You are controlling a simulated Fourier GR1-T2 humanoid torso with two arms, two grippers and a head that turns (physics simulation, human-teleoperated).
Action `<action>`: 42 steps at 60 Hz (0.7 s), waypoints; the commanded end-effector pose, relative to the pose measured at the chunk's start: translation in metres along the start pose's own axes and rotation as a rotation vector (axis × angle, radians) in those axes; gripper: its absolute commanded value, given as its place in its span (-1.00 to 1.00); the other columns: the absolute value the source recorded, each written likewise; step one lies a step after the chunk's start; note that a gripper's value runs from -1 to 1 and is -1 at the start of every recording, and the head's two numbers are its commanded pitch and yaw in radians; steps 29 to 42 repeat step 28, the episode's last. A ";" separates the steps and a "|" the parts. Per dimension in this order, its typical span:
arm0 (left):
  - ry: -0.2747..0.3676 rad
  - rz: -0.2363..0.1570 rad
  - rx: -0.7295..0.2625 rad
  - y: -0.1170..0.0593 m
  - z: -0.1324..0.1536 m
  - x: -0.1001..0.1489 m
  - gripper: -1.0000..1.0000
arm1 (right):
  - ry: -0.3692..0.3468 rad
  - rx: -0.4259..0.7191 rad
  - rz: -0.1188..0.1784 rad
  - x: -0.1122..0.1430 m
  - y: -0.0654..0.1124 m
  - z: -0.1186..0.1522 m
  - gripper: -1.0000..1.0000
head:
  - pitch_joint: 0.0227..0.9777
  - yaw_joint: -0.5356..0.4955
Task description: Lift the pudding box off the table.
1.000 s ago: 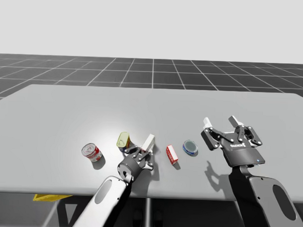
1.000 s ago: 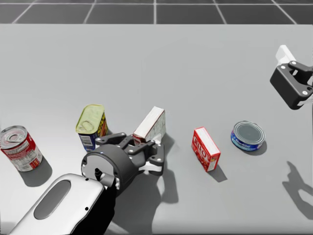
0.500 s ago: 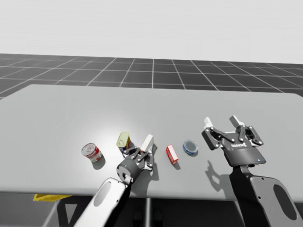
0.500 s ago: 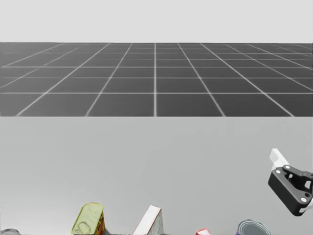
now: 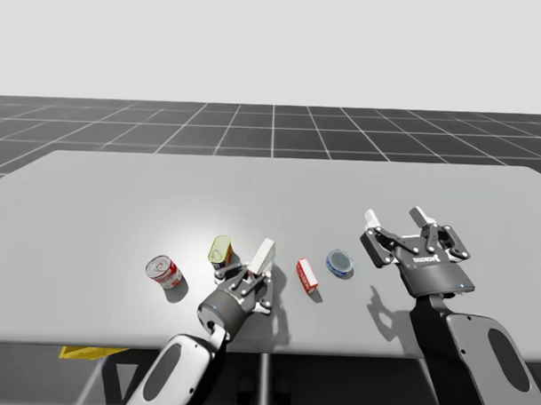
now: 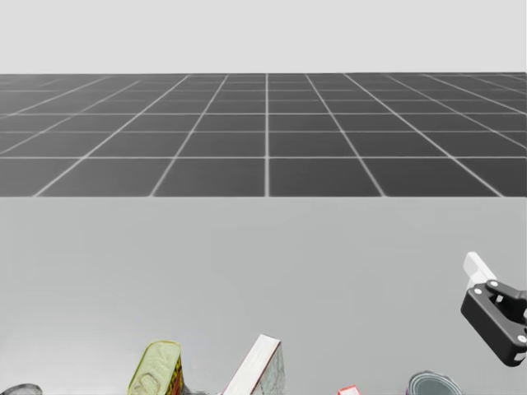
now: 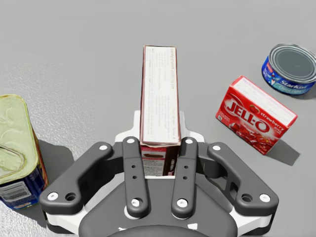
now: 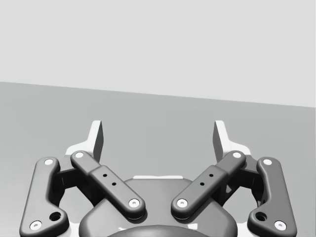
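Note:
The pudding box [image 7: 159, 94], white-faced with a dark red edge, stands tilted between the fingers of my left gripper [image 7: 159, 129], which is shut on its lower end. In the high view the pudding box [image 5: 263, 255] leans just ahead of my left gripper [image 5: 250, 277], near the table's front edge. Its upper end, the pudding box [image 6: 257, 369], shows low in the head view. My right gripper [image 5: 396, 218] hovers open above the table at the right, nothing between its fingers [image 8: 97, 138]. I cannot tell whether the box touches the table.
A red box [image 5: 307, 275] lies just right of the pudding box, a flat blue can [image 5: 339, 262] beyond it. A yellow-topped can [image 5: 220, 250] stands close on the left, a red and white can [image 5: 164, 272] further left. The grey table [image 5: 120, 197] stretches far back.
My head has turned upward, so the floor grid and horizon now show. My left arm has drawn back a little toward the front edge, still shut on the pudding box. The right arm held still.

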State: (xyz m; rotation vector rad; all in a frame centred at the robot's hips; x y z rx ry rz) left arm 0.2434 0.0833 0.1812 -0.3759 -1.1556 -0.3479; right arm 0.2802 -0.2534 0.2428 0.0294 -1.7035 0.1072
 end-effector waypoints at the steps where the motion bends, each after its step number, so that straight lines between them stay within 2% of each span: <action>1: -0.087 -0.047 -0.103 -0.019 0.013 0.036 1.00 | 0.001 0.002 0.000 0.000 0.000 0.000 -1.00 | -0.10 0.06; 20: -0.241 -0.135 -0.113 -0.030 0.042 0.100 1.00 | 0.001 0.000 0.001 0.000 0.000 0.000 -1.00 | -0.13 0.07; 27: -0.322 -0.166 -0.107 -0.034 0.055 0.129 1.00 | 0.000 0.006 0.003 0.000 -0.001 0.000 -1.00 | -0.14 0.07; 42: -0.322 -0.166 -0.107 -0.034 0.055 0.129 1.00 | 0.000 0.006 0.003 0.000 -0.001 0.000 -1.00 | -0.14 0.07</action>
